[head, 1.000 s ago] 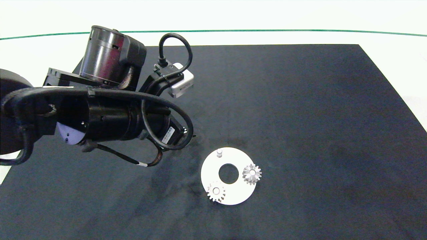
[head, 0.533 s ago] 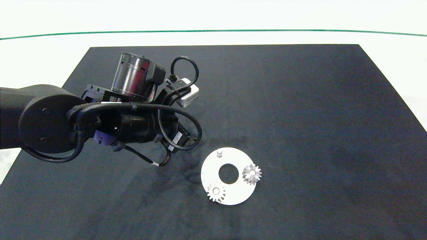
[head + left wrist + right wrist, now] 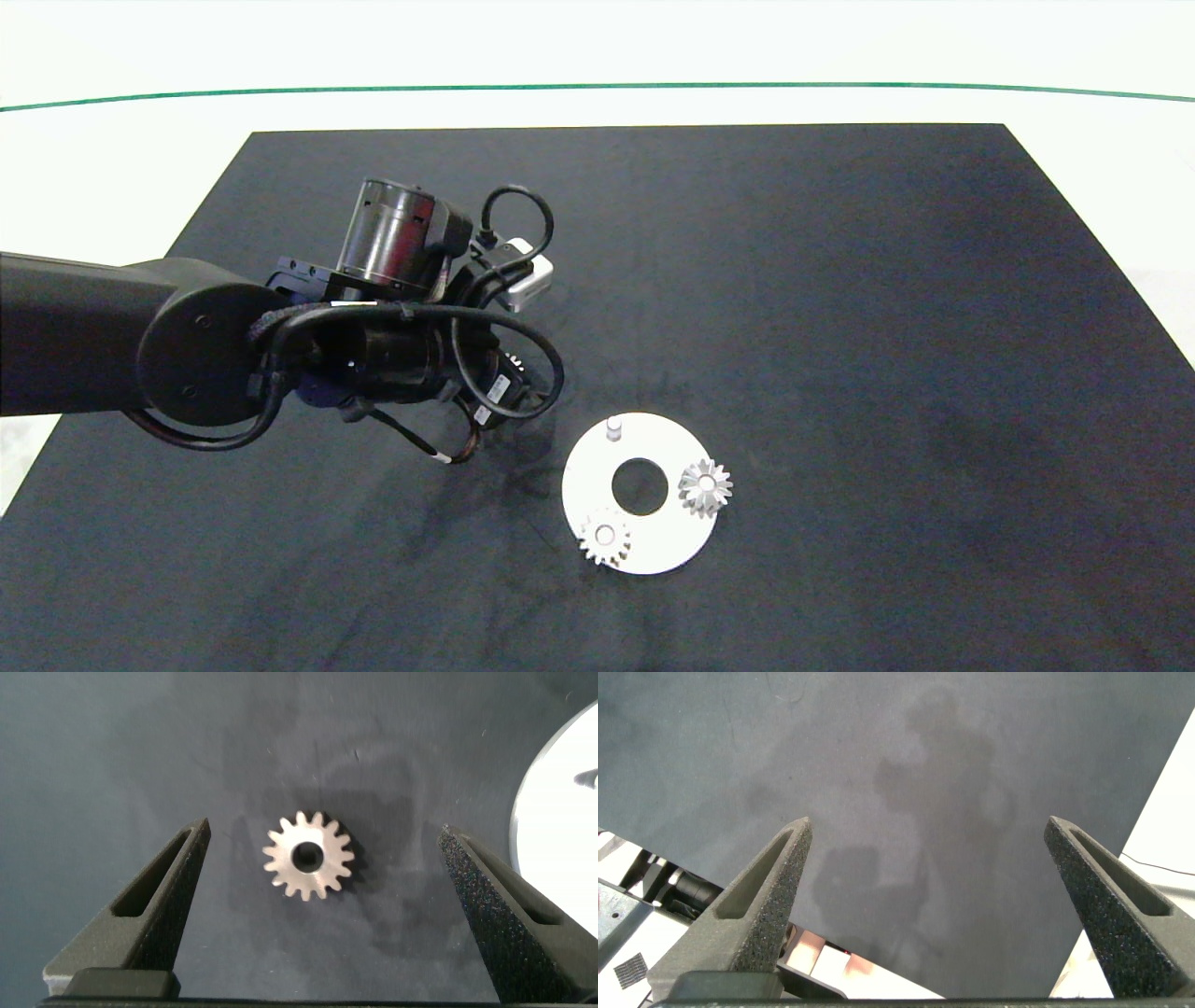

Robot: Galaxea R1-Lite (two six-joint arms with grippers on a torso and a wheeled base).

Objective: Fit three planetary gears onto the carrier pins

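Note:
The white disc (image 3: 588, 476) lies on the black mat. It carries two planetary gears (image 3: 705, 486) (image 3: 604, 539) seated on carrier pins, and one bare pin (image 3: 613, 427). A third gear (image 3: 308, 856) lies flat on the mat, apart from the disc's edge (image 3: 561, 812). My left gripper (image 3: 324, 831) hangs open over this gear, one finger on either side and neither touching it. In the head view the left arm (image 3: 373, 345) covers this gear, just left of the disc. My right gripper (image 3: 929, 826) is open and holds nothing, over the mat near its edge, outside the head view.
The black mat (image 3: 840, 327) lies on a white table with a green line (image 3: 747, 86) at the back. Bare mat stretches to the right of and in front of the disc.
The left arm has come down toward the mat and shifted slightly toward the disc. The disc and its two gears have not moved.

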